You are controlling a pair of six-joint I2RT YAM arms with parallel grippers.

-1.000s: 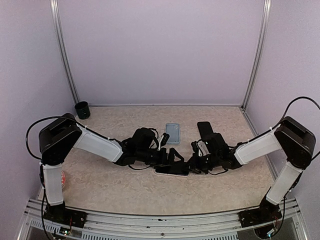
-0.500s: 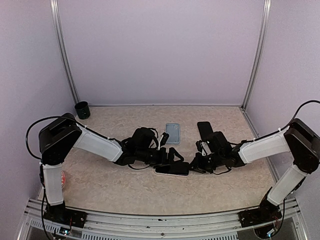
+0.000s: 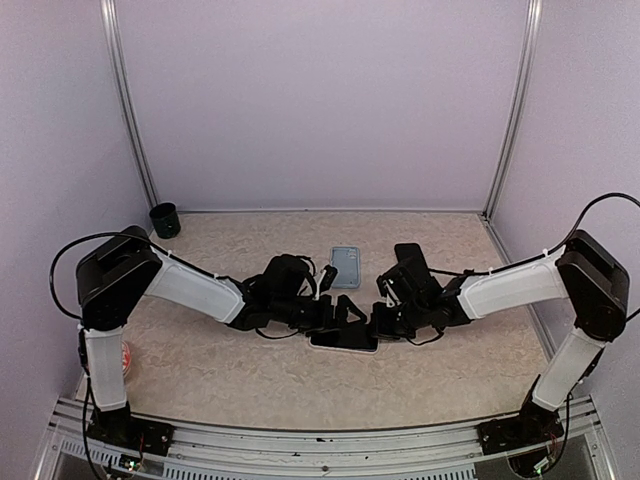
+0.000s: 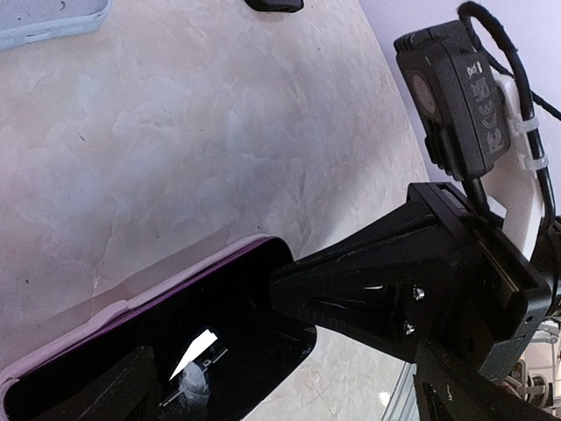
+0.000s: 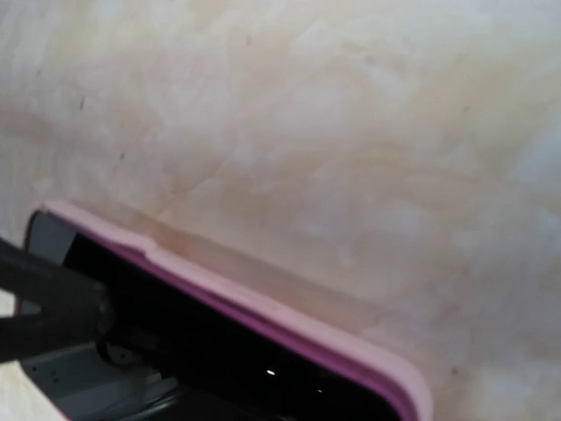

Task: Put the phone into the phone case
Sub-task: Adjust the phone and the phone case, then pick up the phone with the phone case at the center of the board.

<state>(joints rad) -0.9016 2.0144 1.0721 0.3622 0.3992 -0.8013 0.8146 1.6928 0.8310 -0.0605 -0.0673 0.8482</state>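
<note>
Phone [image 4: 202,338] cut off by left wrist view's bottom edge, pink case [image 5: 263,309] blurred in right wrist view, blue case [image 4: 44,22] cropped at corner

Each arm wore a smooth white shell over its long link, the left arm [image 3: 190,288] and the right arm [image 3: 505,290] alike, capped at both ends by bulky black joint housings. A thin black cable [image 3: 53,278] looped out from each shoulder block. The black bases [image 3: 125,432] were bolted to a ribbed aluminium rail at the near edge of the desk [image 3: 230,370]. The left hand [image 3: 345,318] and right hand [image 4: 302,285] were matt black, angular, wedge-shaped plastic. Two small bright screws [image 4: 409,326] studded the right one's side. Its wrist camera [image 4: 451,96] was a rounded black box with moulded markings, zip-tied to a white bracket [image 4: 521,189] and fed by a black braided cord [image 4: 495,35].
</note>
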